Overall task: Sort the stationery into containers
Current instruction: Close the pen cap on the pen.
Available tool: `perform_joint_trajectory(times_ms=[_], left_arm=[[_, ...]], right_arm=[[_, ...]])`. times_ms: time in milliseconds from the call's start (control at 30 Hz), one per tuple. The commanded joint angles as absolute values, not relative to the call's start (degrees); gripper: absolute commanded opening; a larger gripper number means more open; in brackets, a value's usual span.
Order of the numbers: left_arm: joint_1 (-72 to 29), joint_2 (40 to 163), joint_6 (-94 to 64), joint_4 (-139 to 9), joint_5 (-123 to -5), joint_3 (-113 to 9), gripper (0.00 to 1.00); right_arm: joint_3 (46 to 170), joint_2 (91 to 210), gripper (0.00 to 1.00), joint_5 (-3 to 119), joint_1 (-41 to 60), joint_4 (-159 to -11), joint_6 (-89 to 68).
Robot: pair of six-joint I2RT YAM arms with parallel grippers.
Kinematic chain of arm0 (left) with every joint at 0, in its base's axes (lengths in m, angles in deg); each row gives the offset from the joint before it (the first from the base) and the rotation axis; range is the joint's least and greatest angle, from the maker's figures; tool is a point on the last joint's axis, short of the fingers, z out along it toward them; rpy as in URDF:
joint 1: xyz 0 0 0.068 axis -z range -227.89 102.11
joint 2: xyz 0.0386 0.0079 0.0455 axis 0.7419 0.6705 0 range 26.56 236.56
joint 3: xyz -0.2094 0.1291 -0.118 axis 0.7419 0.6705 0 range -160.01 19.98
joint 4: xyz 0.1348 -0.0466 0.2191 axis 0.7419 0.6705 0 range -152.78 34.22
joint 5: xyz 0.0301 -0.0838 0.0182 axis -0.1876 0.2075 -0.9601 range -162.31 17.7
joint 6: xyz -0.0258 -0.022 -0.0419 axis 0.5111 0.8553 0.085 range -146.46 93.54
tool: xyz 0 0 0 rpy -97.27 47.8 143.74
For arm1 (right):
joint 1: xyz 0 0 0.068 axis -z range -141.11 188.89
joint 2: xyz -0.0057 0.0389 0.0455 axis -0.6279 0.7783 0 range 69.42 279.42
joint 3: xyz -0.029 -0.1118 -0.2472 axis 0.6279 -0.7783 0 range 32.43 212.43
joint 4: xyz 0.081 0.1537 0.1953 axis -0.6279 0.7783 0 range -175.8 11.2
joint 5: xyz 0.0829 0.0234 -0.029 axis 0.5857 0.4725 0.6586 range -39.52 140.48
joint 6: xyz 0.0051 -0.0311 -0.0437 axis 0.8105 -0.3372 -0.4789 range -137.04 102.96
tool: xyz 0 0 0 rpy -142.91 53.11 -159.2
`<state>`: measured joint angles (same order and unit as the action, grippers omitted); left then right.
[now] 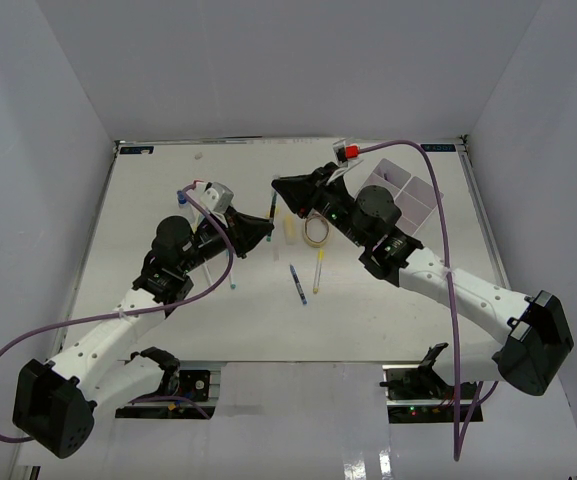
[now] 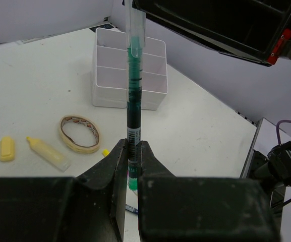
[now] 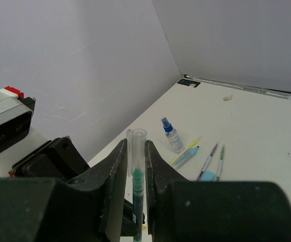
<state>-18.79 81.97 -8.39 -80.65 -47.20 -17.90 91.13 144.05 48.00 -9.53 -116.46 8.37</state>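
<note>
A green pen [image 2: 134, 91] with a clear cap [image 3: 137, 146] is held in the air between both grippers [image 1: 271, 209]. My left gripper [image 2: 133, 147] is shut on the pen's barrel near its tail end. My right gripper [image 3: 136, 147] is shut on the clear cap end; the green tip shows inside the cap. In the top view the left gripper [image 1: 265, 226] and right gripper [image 1: 281, 187] meet tip to tip above the table's middle. The white three-compartment tray [image 2: 105, 96] stands at the back right [image 1: 415, 178]; its visible compartments hold nothing.
A tan tape ring [image 2: 79, 133], a yellow highlighter [image 2: 48, 153] and a small yellow block [image 2: 7, 149] lie near the middle. A blue pen [image 1: 298, 284] and a yellow pen [image 1: 319, 270] lie nearer. A blue-capped spray bottle [image 3: 173, 135], several pens and a blue block [image 3: 209, 175] lie at the left.
</note>
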Motion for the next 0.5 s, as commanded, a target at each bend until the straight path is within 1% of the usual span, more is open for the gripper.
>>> perform_joint_trajectory(times_ms=[0, 167, 467], left_arm=[[-19.3, 79.9, -8.7, -84.2, -47.1, -18.0, 0.05], [-19.3, 79.8, -8.9, -84.5, -47.3, -17.8, 0.04], [-19.4, 79.7, -9.8, -84.7, -47.0, -17.7, 0.02]], right_arm=[[90.7, 143.2, 0.17, 47.7, -10.3, -117.4, 8.8], [90.6, 143.0, 0.22, 48.0, -10.7, -116.7, 9.1], [90.7, 142.7, 0.26, 48.2, -10.9, -115.8, 8.8]])
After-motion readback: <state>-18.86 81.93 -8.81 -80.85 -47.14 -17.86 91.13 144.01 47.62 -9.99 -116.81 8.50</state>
